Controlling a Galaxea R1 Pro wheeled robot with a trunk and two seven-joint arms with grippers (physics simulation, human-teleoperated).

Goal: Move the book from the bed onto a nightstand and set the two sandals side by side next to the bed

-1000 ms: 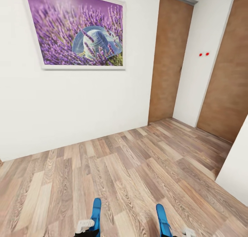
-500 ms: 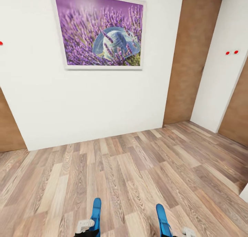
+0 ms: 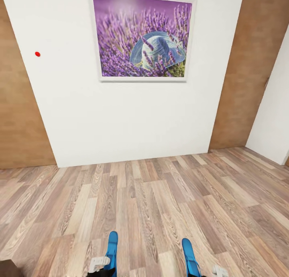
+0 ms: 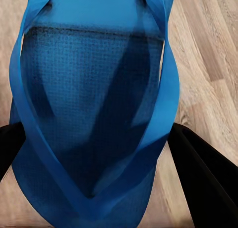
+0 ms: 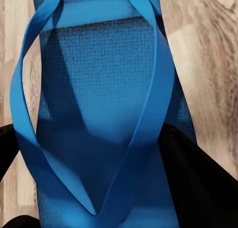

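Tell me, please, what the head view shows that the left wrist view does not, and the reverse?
Head view alone: the lavender picture, white wall, brown doors, a red dot and the right sandal. Left wrist view alone: the left sandal's straps and textured sole close up, between the black fingers. Both: the left sandal and the wood floor.

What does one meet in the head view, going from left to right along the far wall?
Brown wood panel → small red dot → framed lavender picture → brown door → white wall corner. In front, low in the picture: left sandal, then right sandal.
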